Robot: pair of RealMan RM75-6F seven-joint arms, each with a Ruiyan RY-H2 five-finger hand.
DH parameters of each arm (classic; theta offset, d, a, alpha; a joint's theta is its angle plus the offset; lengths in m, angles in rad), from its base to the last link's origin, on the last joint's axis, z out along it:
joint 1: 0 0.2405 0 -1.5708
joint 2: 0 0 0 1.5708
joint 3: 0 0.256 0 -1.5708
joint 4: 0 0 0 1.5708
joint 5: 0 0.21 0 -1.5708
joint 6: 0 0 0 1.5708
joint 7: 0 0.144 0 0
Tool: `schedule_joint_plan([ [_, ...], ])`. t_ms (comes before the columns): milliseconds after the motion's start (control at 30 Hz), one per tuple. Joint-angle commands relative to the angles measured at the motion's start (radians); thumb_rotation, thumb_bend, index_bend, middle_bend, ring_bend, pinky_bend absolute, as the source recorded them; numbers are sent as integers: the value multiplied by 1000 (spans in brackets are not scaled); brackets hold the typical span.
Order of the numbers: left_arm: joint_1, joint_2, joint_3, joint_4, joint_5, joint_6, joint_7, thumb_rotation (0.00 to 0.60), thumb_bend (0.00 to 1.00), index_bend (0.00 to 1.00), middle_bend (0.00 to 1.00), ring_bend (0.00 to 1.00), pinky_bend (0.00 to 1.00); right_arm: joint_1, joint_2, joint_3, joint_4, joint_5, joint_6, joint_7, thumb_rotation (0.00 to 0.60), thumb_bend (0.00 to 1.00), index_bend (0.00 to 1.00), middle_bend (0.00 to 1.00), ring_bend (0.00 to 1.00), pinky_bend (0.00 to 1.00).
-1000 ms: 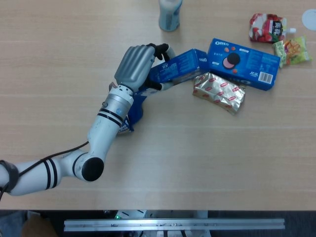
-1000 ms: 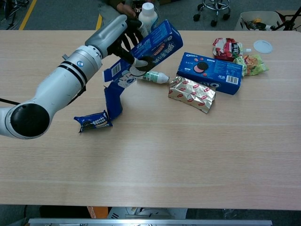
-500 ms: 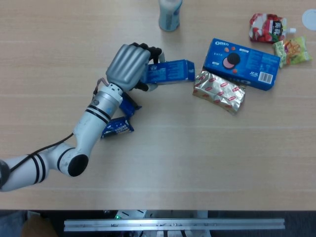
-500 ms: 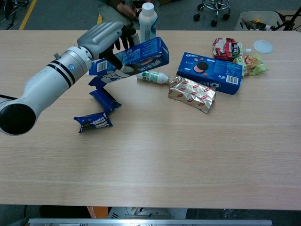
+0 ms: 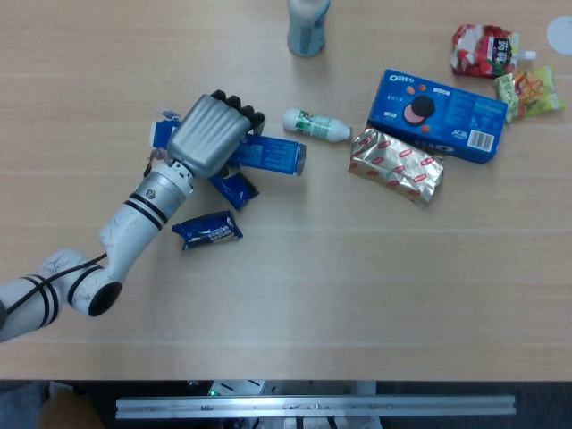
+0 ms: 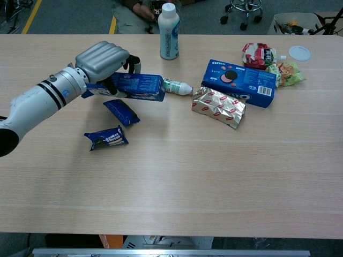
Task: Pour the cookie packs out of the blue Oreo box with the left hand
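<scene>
A pale wood-grain tabletop [image 6: 214,182] fills both views. Beyond its far edge lies grey floor [image 6: 64,16] with a yellow line [image 6: 28,15] and an office chair's wheeled base [image 6: 244,12].

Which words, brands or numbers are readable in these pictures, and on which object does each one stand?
"OREO": on the lying blue box at the right, top face.
Held blue Oreo box in the left robot hand: print too blurred to read.
Two cookie packs: print too small.
Silver-red pack, small bottle, tall bottle: labels unreadable.
</scene>
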Motion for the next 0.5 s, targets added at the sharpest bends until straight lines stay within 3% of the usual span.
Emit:
schedule_joint_plan([
  [33,-5,-13,6,24,-8,-27,24,600,144,428,460,376,389,-1,0,0,0,1,1,0,600,177,379,387,371,389],
  [400,-25,-99,-39,145,-103,-91,82,600,144,419,438,365,388,-2,-1,1,7,9,-3,7,600,176,379,387,371,389],
  [500,-28,-112,-51,166,-144,-115,112,600,144,368,371,311,375,-3,-1,2,12,14,-4,11,600,176,379,387,371,389],
])
